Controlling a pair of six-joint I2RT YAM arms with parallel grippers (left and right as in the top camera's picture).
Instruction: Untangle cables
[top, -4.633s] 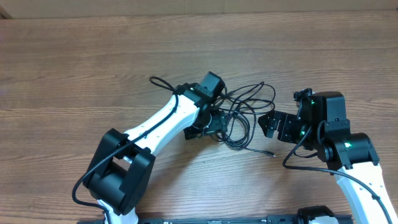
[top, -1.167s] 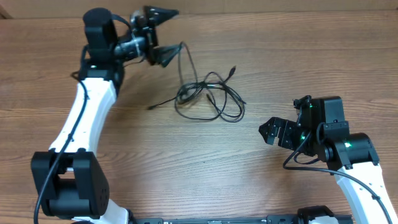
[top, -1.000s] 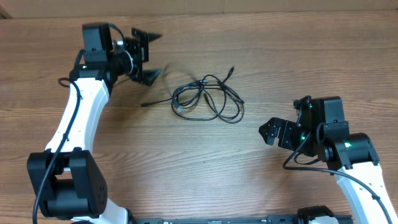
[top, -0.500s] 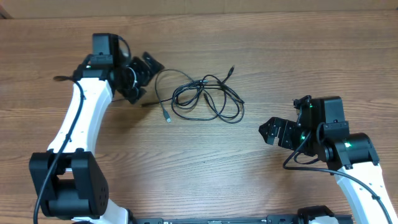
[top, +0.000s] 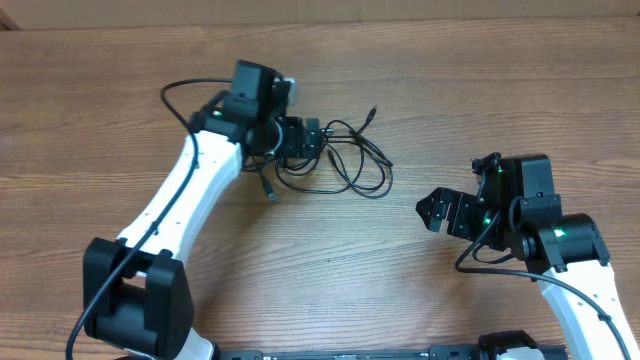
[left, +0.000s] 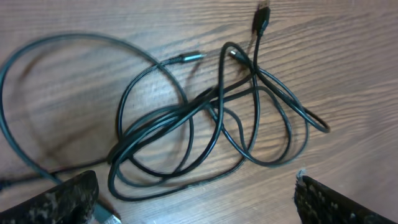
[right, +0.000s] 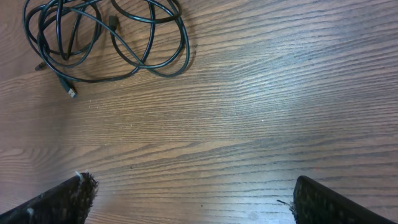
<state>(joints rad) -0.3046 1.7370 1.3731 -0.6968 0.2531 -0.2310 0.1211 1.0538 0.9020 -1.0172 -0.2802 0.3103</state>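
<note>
Cables (top: 340, 165) looped in a tangle on table (top: 90, 90), left side hidden beneath left gripper (top: 303, 140), jaws apart; right gripper (top: 437, 212) well right, jaws likewise spread.

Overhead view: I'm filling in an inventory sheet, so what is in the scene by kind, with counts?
Robot arms: 2, left arm and right arm
Black cable bundle: 1, strands too tangled to count one by one
Wooden table: 1
Total: 4

Thin black cables (left: 205, 118) lie tangled in loose loops.
</note>
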